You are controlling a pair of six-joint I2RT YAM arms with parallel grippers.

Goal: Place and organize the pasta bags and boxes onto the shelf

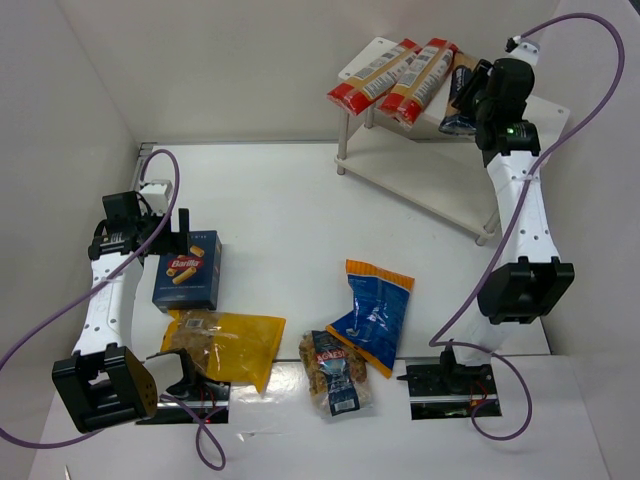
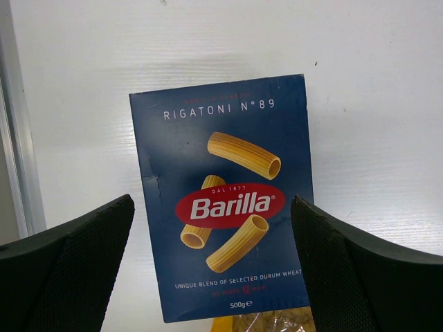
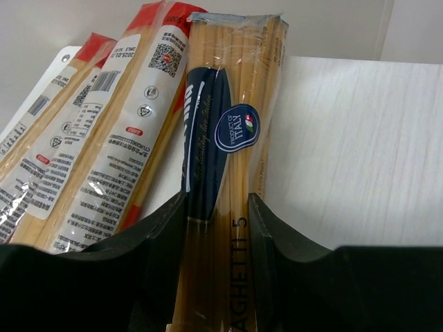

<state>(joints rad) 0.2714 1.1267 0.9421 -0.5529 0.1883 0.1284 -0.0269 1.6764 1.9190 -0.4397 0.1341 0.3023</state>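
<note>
The white shelf (image 1: 420, 170) stands at the back right. Two long red-ended packs (image 1: 395, 75) lie on its top board, also in the right wrist view (image 3: 104, 138). My right gripper (image 3: 218, 207) is shut on the long tan-and-navy pack (image 3: 228, 138) (image 1: 462, 95), holding it on the top board beside them. The dark blue Barilla box (image 1: 188, 271) (image 2: 225, 187) lies flat at the left. My left gripper (image 2: 211, 235) is open above it, fingers (image 2: 76, 263) on either side. The yellow bag (image 1: 225, 345), small clear blue-labelled bag (image 1: 335, 372) and blue bag with orange top (image 1: 372, 312) lie near the front.
White walls enclose the table at the left and back. The shelf's lower board (image 1: 430, 185) is bare. Purple cables (image 1: 170, 190) loop from both arms. The arm bases (image 1: 450, 385) sit at the near edge.
</note>
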